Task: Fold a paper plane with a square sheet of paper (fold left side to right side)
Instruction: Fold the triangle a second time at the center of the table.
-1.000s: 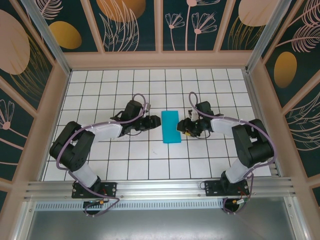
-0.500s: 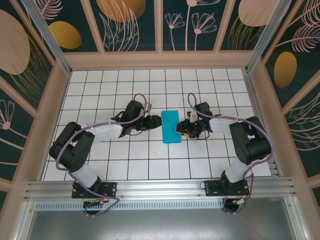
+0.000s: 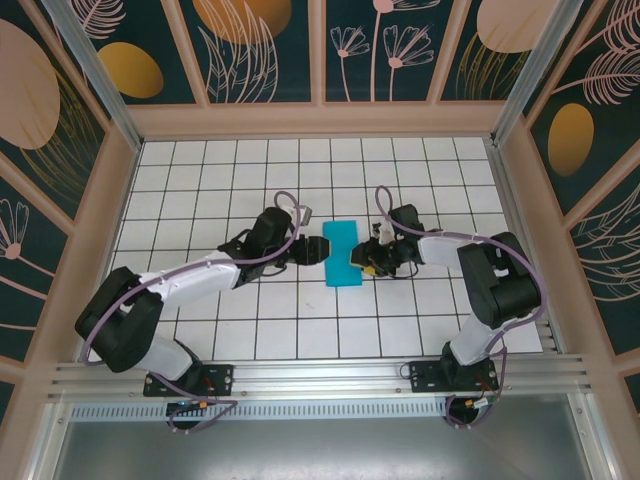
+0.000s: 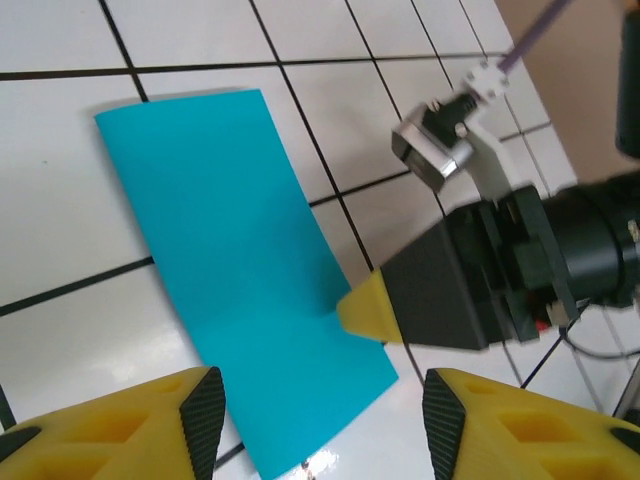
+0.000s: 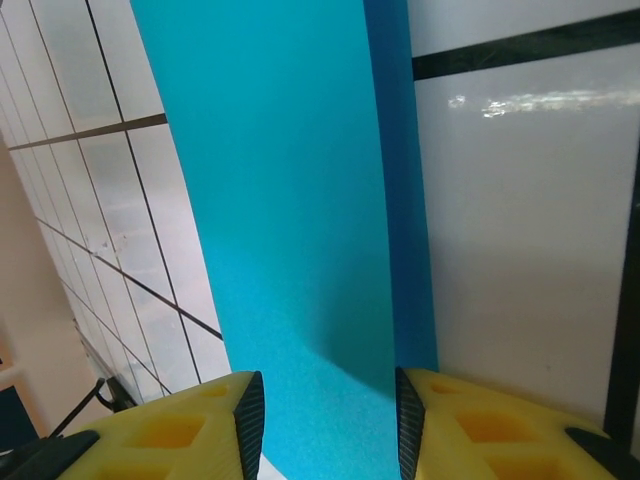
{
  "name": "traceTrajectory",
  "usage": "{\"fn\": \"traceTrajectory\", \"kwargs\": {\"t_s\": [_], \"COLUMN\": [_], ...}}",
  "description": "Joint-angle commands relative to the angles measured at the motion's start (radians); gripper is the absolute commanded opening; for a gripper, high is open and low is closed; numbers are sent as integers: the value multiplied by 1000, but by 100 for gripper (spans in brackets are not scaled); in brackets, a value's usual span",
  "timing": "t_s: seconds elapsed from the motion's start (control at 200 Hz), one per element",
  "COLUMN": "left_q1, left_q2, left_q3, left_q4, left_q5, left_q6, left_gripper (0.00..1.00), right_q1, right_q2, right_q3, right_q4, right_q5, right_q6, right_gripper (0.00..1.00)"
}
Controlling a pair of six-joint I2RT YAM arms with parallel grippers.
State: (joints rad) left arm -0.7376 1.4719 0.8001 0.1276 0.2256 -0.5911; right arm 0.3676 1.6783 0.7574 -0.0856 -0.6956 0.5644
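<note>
A bright cyan sheet of paper (image 3: 341, 253), folded into a narrow rectangle running near to far, lies flat at the middle of a white gridded worktop (image 3: 200, 180). The left pincer (image 3: 318, 250) sits just beside its left edge, yellow fingers spread wide, gripping nothing. The right pincer (image 3: 358, 262) meets the paper's right edge towards the near corner, fingers parted more narrowly, one yellow tip touching the paper.

The square sheet of paper (image 5: 290, 200) is running off the top of the right wrist view, and the right fingers (image 5: 170, 430) are being cut off by its bottom edge. The left fingers (image 4: 110, 430) are being cropped likewise in the left wrist view.
</note>
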Motion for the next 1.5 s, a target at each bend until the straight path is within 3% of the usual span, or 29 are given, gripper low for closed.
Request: {"fn": "traceTrajectory", "kwargs": {"t_s": [0.0, 0.28, 0.54, 1.221, 1.496], "left_q1": [-64, -208, -284, -346, -347], "left_q2": [-36, 17, 152, 339, 363], "left_q3": [-12, 35, 137, 265, 270], "left_q4": [-79, -107, -148, -220, -182], "left_q5": [-124, -225, -304, -449, -497], "left_q6": [99, 145, 152, 167, 165], "left_gripper": [59, 65, 67, 75, 70], "right_q1": [-13, -24, -24, -25, -24], "right_q2": [-10, -7, -9, -27, -9], "right_q3": [33, 72, 77, 55, 55], "right_q4": [6, -20, -8, 54, 37], "right_q5": [-42, -73, -96, -135, -138], "right_q6": [34, 51, 67, 143, 153], "right_gripper": [41, 39, 38, 33, 32]}}
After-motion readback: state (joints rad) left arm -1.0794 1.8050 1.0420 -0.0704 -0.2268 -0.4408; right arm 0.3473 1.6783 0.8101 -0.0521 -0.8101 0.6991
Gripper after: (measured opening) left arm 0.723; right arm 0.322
